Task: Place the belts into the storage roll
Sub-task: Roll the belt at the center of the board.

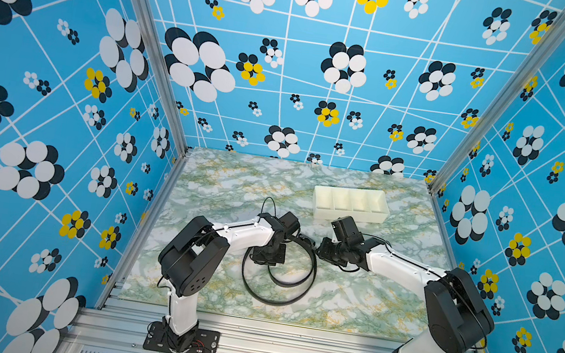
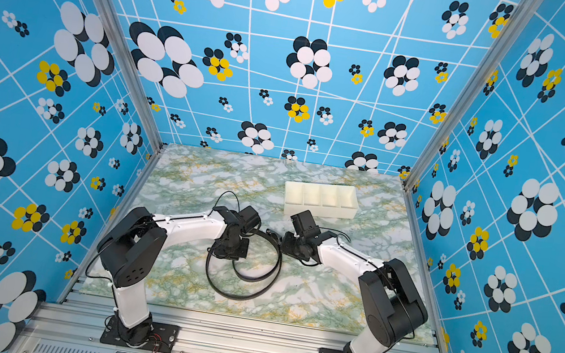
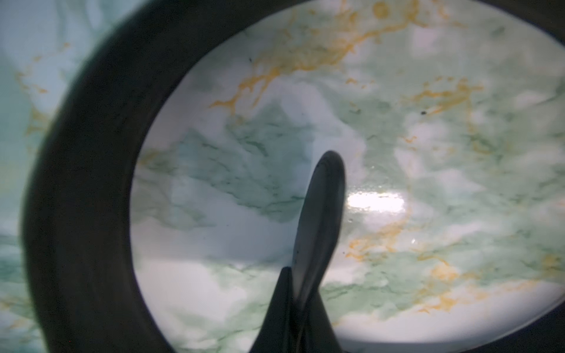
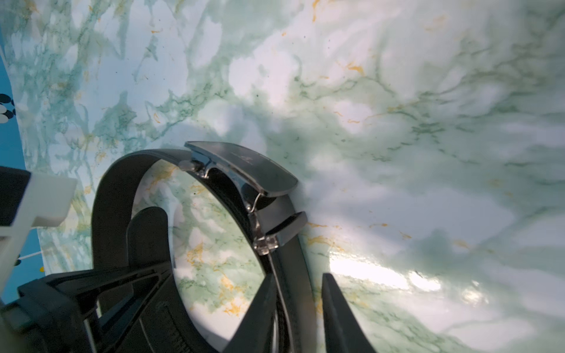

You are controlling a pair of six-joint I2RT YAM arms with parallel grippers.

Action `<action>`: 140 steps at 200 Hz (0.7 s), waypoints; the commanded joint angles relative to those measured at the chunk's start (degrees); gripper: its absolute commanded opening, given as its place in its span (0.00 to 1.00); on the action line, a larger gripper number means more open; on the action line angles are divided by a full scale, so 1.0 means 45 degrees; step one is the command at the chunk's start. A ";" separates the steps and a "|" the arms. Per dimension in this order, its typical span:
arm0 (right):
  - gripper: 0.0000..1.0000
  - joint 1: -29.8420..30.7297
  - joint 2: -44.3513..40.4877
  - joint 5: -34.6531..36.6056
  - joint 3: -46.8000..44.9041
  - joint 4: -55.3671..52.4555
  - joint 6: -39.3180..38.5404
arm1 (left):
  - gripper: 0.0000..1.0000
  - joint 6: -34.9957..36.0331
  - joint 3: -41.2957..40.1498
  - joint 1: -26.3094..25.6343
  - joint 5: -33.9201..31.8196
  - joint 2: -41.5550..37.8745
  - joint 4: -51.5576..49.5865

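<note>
The black belt (image 1: 270, 301) (image 2: 236, 296) lies in loose loops, standing on edge on the marble table between the two arms. My left gripper (image 1: 268, 258) (image 2: 230, 249) points down inside the loops and is shut on the belt's rounded tip (image 3: 324, 198), which sticks out past the left gripper (image 3: 298, 284). My right gripper (image 1: 318, 247) (image 4: 298, 276) is partly open around the strap just behind the dark metal buckle (image 4: 250, 166). The cream storage roll (image 1: 349, 216) (image 2: 321, 211) sits behind the right gripper, its four compartments empty.
Patterned blue walls close in the table (image 1: 234, 185) on three sides. An aluminium rail (image 1: 268, 335) runs along the front edge with both arm bases on it. A thin black cable (image 1: 269, 202) arcs above the left wrist.
</note>
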 commanded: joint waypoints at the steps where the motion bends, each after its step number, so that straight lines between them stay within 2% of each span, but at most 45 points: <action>1: 0.29 -0.0085 0.0359 -0.0211 0.0426 -0.0687 -0.0519 | 0.00 0.2240 0.0458 -0.0202 -0.0859 0.0101 -0.0878; 40: 0.29 -0.0085 0.1056 -0.0617 0.0898 -0.0918 -0.0750 | 0.02 0.4439 0.0318 -0.0447 -0.1713 -0.0521 -0.0465; 68: 0.28 -0.0073 0.1448 -0.0428 0.1183 -0.1103 -0.0749 | 0.03 0.5807 -0.0157 -0.0472 -0.1649 -0.1096 -0.0034; 74: 0.23 -0.0078 0.1504 -0.0368 0.1213 -0.1091 -0.0758 | 0.03 0.5907 -0.0308 -0.0458 -0.1711 -0.1237 0.0095; 85: 0.00 -0.0071 0.1656 -0.0228 0.1324 -0.1115 -0.0764 | 0.03 0.5961 -0.0594 -0.0348 -0.1525 -0.1548 0.0385; 109: 0.00 -0.0127 0.2240 -0.0257 0.1672 -0.1025 -0.0780 | 0.05 0.6080 -0.1069 -0.0277 -0.0970 -0.2067 0.1009; 140: 0.00 -0.0214 0.2955 -0.0174 0.2137 -0.1162 -0.0847 | 0.06 0.6650 -0.1057 -0.0258 -0.1039 -0.1956 0.0859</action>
